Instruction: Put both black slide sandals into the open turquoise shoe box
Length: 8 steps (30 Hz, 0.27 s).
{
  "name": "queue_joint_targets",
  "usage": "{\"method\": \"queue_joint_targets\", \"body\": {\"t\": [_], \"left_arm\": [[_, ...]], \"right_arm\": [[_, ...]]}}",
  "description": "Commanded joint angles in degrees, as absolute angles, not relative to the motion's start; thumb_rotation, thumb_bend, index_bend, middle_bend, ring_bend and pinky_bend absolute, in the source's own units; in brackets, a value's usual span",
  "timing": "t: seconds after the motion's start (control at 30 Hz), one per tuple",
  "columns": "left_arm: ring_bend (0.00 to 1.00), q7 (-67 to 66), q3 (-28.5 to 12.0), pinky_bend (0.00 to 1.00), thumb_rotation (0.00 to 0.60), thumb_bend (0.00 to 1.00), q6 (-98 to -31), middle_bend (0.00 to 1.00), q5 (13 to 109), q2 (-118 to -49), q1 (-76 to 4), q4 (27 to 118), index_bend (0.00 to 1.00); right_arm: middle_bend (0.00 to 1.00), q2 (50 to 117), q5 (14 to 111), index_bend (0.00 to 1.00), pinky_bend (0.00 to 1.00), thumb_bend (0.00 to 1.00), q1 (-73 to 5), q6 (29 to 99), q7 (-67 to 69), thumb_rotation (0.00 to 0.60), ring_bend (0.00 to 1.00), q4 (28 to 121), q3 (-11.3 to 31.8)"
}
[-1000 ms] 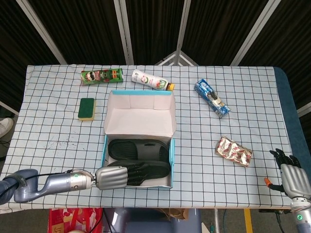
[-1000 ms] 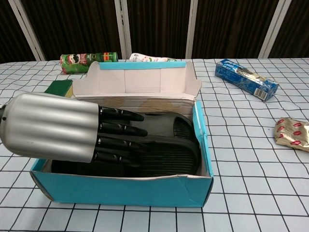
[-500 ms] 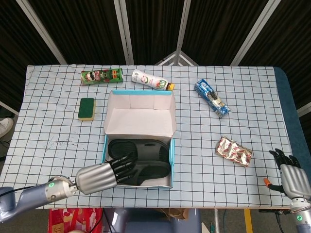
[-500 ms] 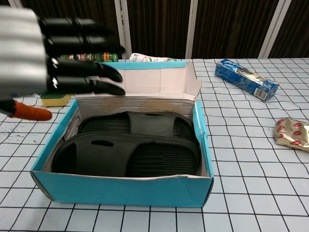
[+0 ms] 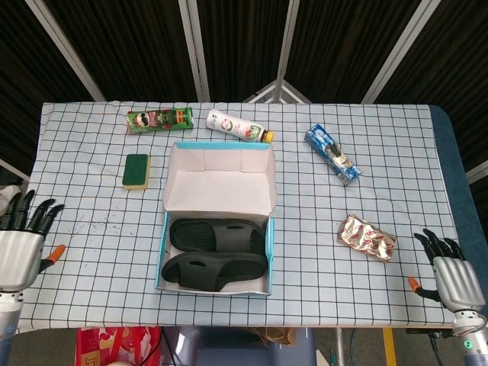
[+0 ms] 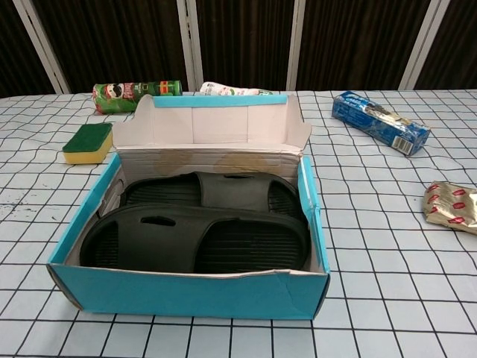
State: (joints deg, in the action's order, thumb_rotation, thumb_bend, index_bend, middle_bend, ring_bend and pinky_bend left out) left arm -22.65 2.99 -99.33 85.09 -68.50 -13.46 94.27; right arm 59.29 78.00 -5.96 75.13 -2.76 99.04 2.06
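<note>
While both black rubber slide sandals (image 6: 197,235) lie side by side inside the open turquoise cardboard shoe box (image 6: 186,292) at frame centre, the left hand (image 5: 21,248) and right hand (image 5: 450,274) sit at the lower corners, fingers spread, holding nothing.

The Pringles name is legible on the green can here.

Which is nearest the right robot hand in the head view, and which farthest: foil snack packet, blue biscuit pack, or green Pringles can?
From the right robot hand, at the table's near right corner:
1. Foil snack packet, just left of the hand.
2. Blue biscuit pack, farther back on the right half.
3. Green Pringles can, far back on the left.
</note>
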Motion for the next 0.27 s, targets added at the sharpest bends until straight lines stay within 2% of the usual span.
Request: {"method": "queue_joint_targets", "body": {"t": [0.03, 0.27], "left_arm": [[0.0, -18.2, -0.7, 0.05, 0.6, 0.24, -98.5, 0.18, 79.3, -74.0, -10.5, 88.2, 0.23], [0.0, -12.6, -1.8, 0.05, 0.6, 0.24, -97.0, 0.16, 80.5, -74.7, -10.1, 85.6, 0.2]], "right_arm": [[0.08, 60.3, 79.7, 0.13, 0.07, 0.29, -5.8, 76.8, -2.7, 0.6, 0.16, 97.8, 2.2], [0.08, 61.9, 82.5, 0.13, 0.07, 0.29, -5.7, 79.1, -1.7, 0.6, 0.16, 95.2, 2.4]]}}
